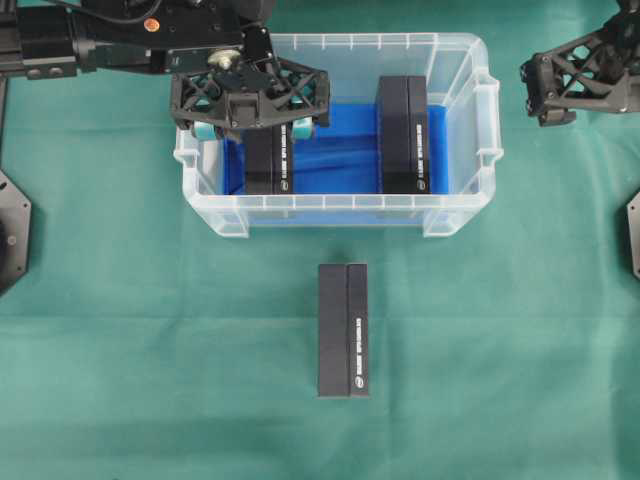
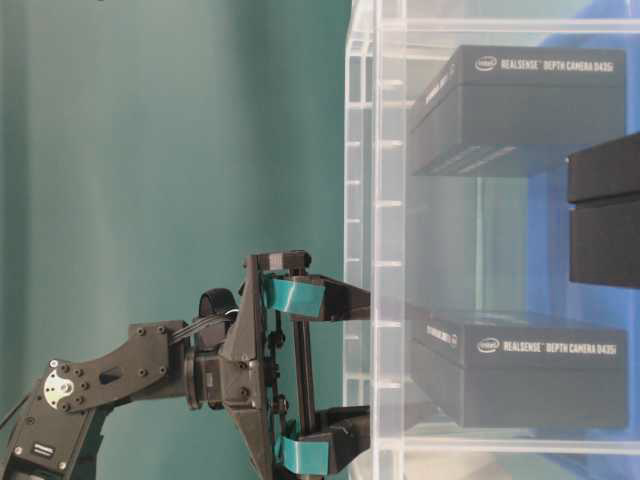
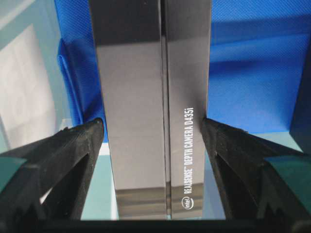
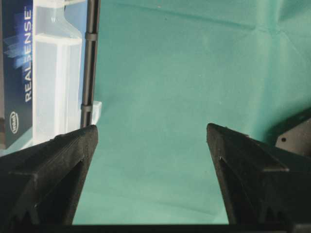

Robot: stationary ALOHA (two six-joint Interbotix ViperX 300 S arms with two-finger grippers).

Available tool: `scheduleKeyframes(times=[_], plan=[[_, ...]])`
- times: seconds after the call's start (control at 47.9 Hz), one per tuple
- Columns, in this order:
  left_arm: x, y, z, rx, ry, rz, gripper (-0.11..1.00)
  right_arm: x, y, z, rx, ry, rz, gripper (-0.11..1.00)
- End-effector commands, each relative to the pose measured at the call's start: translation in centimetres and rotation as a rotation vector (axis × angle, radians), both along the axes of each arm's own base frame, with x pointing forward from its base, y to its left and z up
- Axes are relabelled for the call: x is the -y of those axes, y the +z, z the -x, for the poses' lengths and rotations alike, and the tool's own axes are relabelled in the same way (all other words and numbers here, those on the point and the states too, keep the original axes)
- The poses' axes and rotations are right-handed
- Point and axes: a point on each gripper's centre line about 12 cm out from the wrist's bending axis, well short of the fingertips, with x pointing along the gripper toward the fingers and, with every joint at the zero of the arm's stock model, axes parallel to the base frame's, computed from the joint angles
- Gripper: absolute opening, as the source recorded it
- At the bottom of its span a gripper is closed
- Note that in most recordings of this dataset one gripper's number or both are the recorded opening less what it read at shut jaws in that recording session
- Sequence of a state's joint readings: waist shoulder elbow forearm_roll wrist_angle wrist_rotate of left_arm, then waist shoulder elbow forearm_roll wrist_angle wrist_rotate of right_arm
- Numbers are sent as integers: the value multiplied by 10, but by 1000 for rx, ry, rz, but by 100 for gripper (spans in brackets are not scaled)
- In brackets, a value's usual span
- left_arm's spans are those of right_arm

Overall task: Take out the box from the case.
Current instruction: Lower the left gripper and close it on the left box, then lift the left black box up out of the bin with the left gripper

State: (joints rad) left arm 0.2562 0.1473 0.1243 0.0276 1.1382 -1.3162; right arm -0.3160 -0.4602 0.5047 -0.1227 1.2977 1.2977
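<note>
**Ann:** Fingers of the left gripper fill the bottom of the wrist view, one each side of the box, jaws wide. The tips sit right at its long faces; I can't tell whether they touch. It's not being lifted, as far as I can see.

**Ben:** And the risk?

**Ann:** Biggest thing first: the case, upper centre overhead, clear plastic and probably light. If the box drags on its blue lining or a wall on the way up, my guess is the whole case comes with it.

**Ben:** Then the box?

**Ann:** It lies in the case's left half, glossy and slick-looking. Closing only on the near end could let it tip or slip. A second box sits well apart on the right of the case, so no likely collision.

**Ben:** Right arm?

**Ann:** Right gripper hangs at the upper right edge, outside the case, jaws spread, holding nothing.

**Ben:** Surface and room?

**Ann:** Green cloth over the table, slightly creased. A third box lies on it at lower centre, just below the case. Behind, in the low side view, a green backdrop. Nothing more of the room shows.
</note>
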Motion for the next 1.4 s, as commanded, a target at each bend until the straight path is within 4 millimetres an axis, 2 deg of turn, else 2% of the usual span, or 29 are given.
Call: scheduleKeyframes(times=[0.0,0.982,1.379], plan=[[-1,7,0,24,5,-5,81,1,5,-1,19,0,5,89],[1,-19,6,-33,-1,15,81,3,6,-8,37,8,12,89],[-2,-22,5,-19,1,12,81,3,5,-8,33,12,17,89]])
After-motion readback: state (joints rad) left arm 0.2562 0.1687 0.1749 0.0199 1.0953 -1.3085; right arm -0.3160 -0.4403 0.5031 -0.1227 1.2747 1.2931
